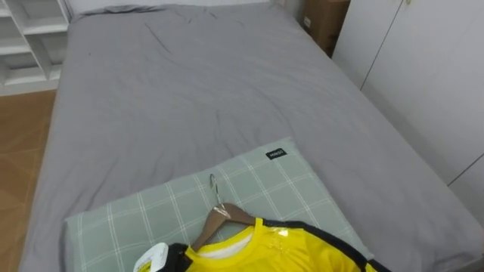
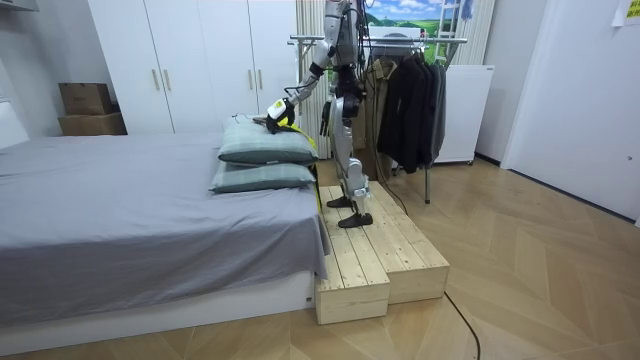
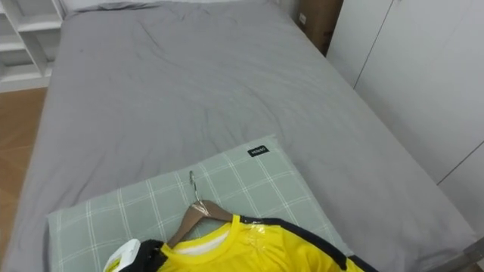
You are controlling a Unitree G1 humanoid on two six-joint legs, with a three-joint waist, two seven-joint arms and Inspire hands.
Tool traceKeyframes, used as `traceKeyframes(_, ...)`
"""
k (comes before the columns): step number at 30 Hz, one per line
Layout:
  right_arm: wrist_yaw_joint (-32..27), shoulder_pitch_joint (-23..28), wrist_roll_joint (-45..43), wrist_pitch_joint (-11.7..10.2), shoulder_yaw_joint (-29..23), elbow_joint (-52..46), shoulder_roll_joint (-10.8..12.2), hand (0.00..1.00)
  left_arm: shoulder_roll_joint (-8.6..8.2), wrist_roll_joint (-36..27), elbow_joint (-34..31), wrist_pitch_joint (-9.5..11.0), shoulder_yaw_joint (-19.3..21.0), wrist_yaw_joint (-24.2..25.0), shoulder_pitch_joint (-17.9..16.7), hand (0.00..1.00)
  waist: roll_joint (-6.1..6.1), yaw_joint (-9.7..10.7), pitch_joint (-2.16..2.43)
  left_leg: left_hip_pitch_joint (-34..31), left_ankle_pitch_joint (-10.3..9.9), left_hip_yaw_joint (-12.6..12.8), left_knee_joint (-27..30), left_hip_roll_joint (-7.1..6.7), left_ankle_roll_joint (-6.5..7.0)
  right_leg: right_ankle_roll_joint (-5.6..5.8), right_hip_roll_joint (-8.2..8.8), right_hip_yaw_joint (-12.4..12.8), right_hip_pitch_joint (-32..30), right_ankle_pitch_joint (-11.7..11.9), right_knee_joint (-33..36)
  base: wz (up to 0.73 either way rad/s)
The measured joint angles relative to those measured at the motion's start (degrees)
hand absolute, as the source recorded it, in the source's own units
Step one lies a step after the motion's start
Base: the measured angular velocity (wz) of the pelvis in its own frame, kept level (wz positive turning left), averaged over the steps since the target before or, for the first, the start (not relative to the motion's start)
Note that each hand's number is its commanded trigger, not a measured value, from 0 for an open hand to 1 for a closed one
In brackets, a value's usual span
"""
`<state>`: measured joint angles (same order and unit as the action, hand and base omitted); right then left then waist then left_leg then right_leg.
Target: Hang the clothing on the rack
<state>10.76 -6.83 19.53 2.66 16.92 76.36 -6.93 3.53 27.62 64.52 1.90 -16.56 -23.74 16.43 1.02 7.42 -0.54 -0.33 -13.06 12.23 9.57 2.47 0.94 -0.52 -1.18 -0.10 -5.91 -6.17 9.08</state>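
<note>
While the robot stands on the wooden platform (image 2: 380, 250) at the foot of the bed (image 1: 189, 91), leaning toward it with its left arm out, the yellow shirt (image 1: 287, 245) lies on the top pillow (image 1: 151, 211), already threaded onto a wooden hanger (image 1: 223, 219) whose metal hook points away from the robot, up the bed. Its left hand (image 1: 162, 258) sits at the shirt's near shoulder, half lost at the picture's edge, and I can't tell whether it is pinching the cloth, gripping the hanger or merely resting there. Its right hand (image 2: 326, 120) seems to hang by the hip, too small from where I stand to read. The rack (image 2: 400, 42) is right behind it, with dark clothes (image 2: 410, 95) at one end of its rail. I'd say the lift is the risky part. If the hand has only cloth and not wood, the hanger could tip and the shirt slide off one arm. The hook could also snag the pillowcase as it drags. After that the robot must turn on a narrow platform, where a misplaced foot near the step matters, and the hook has to find a place on that rail without knocking a neighbour loose.
</note>
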Motion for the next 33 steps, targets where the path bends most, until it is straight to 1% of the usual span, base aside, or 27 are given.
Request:
traceKeyframes(4,-0.1,0.0,0.0,0.0,0.0,0.0,0.0,0.0,-0.13,-0.1,0.7,-0.2,0.0,-0.8,-0.3,1.0,0.02,0.0,0.01,0.0,0.0,0.0,-0.1,0.01,0.0,-0.01,-0.02,0.0,0.0,0.0,0.0,0.0)
traceKeyframes(12,-0.2,0.0,0.0,-0.1,0.0,0.0,0.0,0.0,-0.21,-1.3,1.2,-0.1,0.0,-0.8,-0.8,1.0,0.14,0.1,0.08,0.1,0.0,-0.1,-0.1,0.02,0.0,-0.03,-0.06,0.1,0.0,0.0,-0.1,0.0)
traceKeyframes(16,-0.3,0.0,0.3,-0.1,0.4,0.0,0.0,0.0,-0.25,-3.3,1.2,0.0,-0.4,-0.6,-1.3,1.0,0.11,0.0,0.1,0.1,0.0,0.0,-0.1,0.02,0.0,-0.03,-0.05,0.1,0.1,0.0,-0.2,0.0)
traceKeyframes(21,-0.8,0.0,0.3,-0.1,1.2,0.0,0.0,0.0,-0.29,-3.3,1.4,0.1,-0.4,-0.6,-1.7,1.0,0.02,0.0,0.09,0.7,0.0,0.0,-0.2,0.03,0.0,-0.03,-0.08,0.1,0.8,0.0,-0.5,-0.01)
traceKeyframes(23,-1.0,0.0,0.4,-0.1,1.4,0.0,0.0,0.0,-0.34,-3.4,1.3,0.0,-0.4,-0.5,-2.2,1.0,-0.18,0.0,0.24,1.1,0.0,0.0,-0.2,0.03,0.0,-0.03,-0.08,0.0,1.1,0.0,-0.5,-0.04)
traceKeyframes(33,-1.4,0.0,0.4,-0.1,1.6,0.0,0.0,0.0,-0.33,-3.4,1.1,0.0,-0.4,-0.6,-2.3,1.0,-0.22,0.0,0.26,1.1,0.0,0.0,-0.2,0.01,0.0,-0.03,-0.06,-0.1,1.1,0.0,-0.5,0.0)
